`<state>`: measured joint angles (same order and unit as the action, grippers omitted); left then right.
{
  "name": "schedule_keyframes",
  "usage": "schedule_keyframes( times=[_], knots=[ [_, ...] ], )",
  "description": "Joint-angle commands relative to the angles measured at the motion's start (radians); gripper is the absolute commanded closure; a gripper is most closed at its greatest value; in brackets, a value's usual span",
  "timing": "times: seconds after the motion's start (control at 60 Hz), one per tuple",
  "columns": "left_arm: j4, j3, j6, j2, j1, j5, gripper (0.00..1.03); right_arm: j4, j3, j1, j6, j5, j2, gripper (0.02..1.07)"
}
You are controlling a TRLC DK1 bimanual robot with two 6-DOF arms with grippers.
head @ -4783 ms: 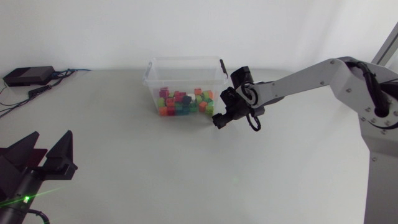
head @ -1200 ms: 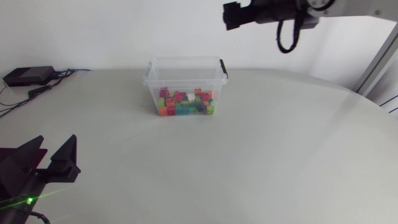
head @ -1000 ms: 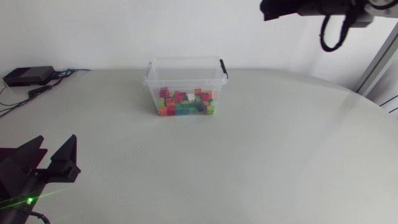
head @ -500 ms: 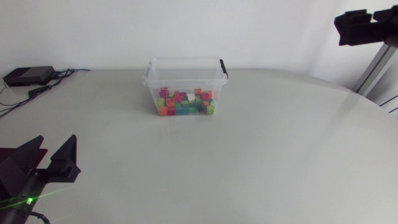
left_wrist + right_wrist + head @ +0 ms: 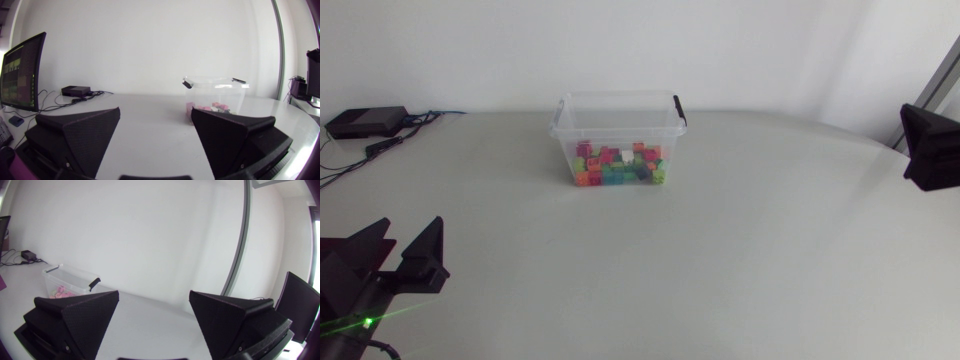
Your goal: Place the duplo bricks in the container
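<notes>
Clear, seemingly plastic container (image 5: 617,122)

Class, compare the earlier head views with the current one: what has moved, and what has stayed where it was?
The right end effector lifted away from beside the container, swung rightward, and now sits open and empty at the head view's right edge. No grasp or release shows. The left end effector and container stayed put; some bricks inside shifted.

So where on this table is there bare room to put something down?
Nearly everywhere: the table is bare from the container out to the left gripper, and across to the right gripper at the edge. Crowded only inside the container, where bricks cover the floor, and near the black box with cables.
</notes>
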<state>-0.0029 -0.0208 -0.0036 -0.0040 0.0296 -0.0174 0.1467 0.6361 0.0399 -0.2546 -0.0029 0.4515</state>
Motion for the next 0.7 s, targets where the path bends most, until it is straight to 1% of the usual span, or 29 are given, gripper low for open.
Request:
schedule_keyframes(
  times=[0.0, 0.15, 0.683],
  knots=[
    [-0.003, 0.019, -0.004, -0.01, 0.004, -0.007, 0.04, 0.004, -0.059, 0.003, -0.025, -0.014, -0.059, 0.06],
    [-0.003, 0.019, -0.004, -0.011, 0.004, -0.007, 0.04, 0.039, -0.141, 0.0, -0.028, -0.04, -0.168, 0.06],
    [0.0, 0.02, 0.0, -0.003, -0.014, 0.006, 0.04, -0.063, -0.414, -0.022, 0.128, -0.016, -0.324, 0.06]
  ],
)
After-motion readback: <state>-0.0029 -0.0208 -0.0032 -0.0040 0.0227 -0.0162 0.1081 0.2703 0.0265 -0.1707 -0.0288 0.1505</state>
